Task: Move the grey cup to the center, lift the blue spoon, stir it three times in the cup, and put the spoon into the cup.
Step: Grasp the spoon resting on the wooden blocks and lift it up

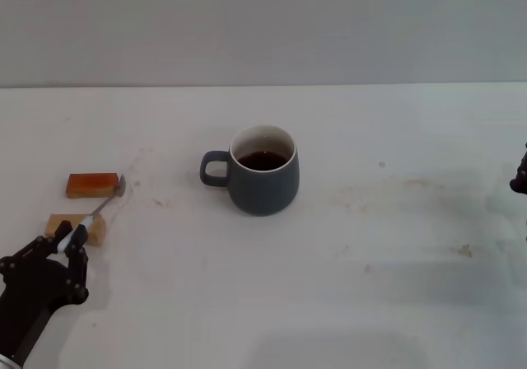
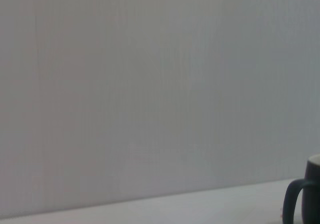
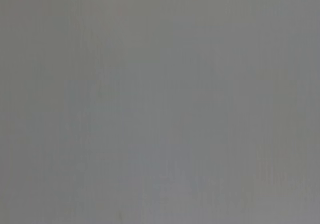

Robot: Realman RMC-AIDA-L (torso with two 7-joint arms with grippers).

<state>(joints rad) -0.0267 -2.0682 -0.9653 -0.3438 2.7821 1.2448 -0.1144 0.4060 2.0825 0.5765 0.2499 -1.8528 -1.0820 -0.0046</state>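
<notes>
Left gripper (image 1: 72, 239) clamped on the blue spoon (image 1: 99, 212) (head view only), grey cup (image 1: 263, 170) central.

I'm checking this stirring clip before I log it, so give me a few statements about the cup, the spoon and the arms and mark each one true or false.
1. The grey cup stands upright with dark liquid inside. True.
2. The cup's handle points toward the robot's right. False: it points toward the robot's left, at the blocks.
3. The left gripper is at the pale handle end of the blue spoon. True.
4. The spoon already stands in the cup. False: it lies over the tan block, its metal bowl beside the orange block.
5. The right gripper hovers over the cup. False: it sits at the far right edge of the head view.
</notes>
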